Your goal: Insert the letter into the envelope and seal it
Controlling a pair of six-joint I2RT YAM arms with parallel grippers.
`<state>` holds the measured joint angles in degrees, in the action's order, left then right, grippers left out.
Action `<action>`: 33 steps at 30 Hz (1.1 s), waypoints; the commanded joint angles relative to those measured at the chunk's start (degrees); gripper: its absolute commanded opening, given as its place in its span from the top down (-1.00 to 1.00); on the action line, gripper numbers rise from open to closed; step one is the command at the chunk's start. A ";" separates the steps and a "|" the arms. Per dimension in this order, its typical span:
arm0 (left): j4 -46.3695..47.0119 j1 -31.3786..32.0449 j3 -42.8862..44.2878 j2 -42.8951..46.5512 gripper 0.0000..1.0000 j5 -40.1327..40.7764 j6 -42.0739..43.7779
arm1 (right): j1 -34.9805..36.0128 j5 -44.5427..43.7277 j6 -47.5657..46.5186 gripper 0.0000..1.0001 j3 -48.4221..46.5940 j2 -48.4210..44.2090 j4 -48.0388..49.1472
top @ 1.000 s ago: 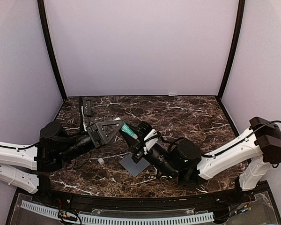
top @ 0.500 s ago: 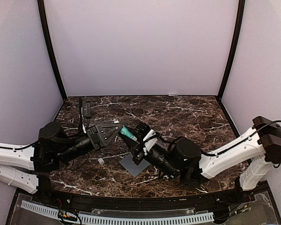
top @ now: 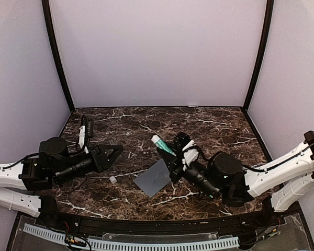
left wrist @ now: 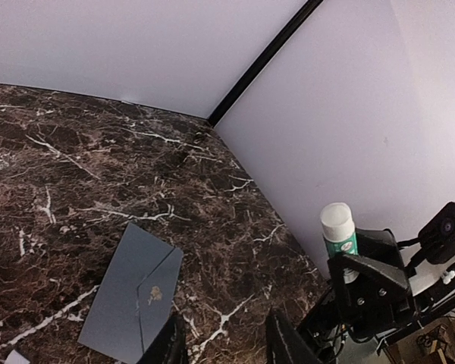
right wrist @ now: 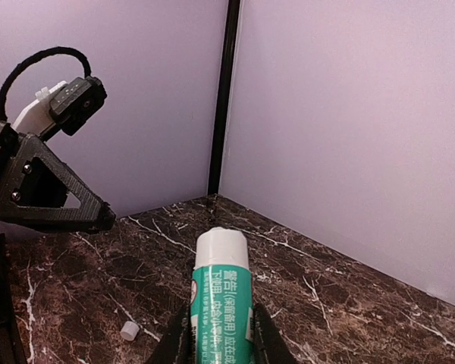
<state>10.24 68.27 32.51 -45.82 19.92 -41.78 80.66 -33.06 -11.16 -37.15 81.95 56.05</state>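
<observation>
Right fingers (right wrist: 264,343) grip glue stick (right wrist: 221,299); green label (right wrist: 221,318), white print illegible. Left fingers (left wrist: 287,343) parted, empty; envelope (left wrist: 133,292) flat on bench (left wrist: 76,167).

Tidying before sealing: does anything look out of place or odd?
A small white cap-like piece lies loose on the table, apart from the glue stick in the right tool. The envelope lies askew, a small blotch at its flap tip.

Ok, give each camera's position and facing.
Top external: above, behind the bases, facing down at the dark marble table; both arms show.
Left wrist: faces rightward over the flat grey-blue paper envelope; left end effector at bottom.
Right wrist: faces leftward; right end effector grips the white-and-green glue stick.
Shared: both wrist views show the glue stick.
</observation>
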 commanded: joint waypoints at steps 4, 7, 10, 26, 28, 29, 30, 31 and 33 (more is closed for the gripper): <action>-20.95 0.11 -2.27 1.43 0.26 3.97 -3.26 | -0.38 -0.64 10.54 1.00 4.49 -5.75 -10.68; -25.15 0.11 -2.35 -1.03 0.27 5.10 -8.27 | -0.34 -0.09 13.96 1.00 6.62 -7.27 -12.53; -26.26 0.11 -3.28 -5.72 0.26 7.64 -13.57 | -0.38 0.10 17.13 1.00 8.52 -8.41 -13.05; -35.58 1.69 5.03 -32.69 -0.04 17.79 -39.76 | -0.36 0.91 21.53 1.00 10.21 -8.89 -16.26; -35.34 1.69 5.16 -33.70 -0.07 18.89 -40.99 | -0.33 0.87 21.44 1.00 10.33 -8.75 -15.96; -35.34 1.69 5.23 -34.39 -0.08 19.73 -41.53 | -0.35 0.92 21.44 1.00 10.38 -8.66 -15.85; -35.45 1.69 5.34 -35.16 -0.08 20.12 -42.46 | -0.39 0.89 21.44 1.00 10.48 -8.65 -15.80; -35.79 1.69 5.71 -35.67 -0.08 20.96 -42.92 | -0.35 0.89 21.44 1.00 10.43 -8.57 -15.72; -36.72 1.69 6.66 -37.27 -0.08 22.24 -44.38 | -0.33 0.98 21.45 1.00 10.43 -8.57 -15.63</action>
<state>-23.07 69.67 36.75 -81.19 37.74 -81.73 80.55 -32.45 9.58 -27.44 73.41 38.70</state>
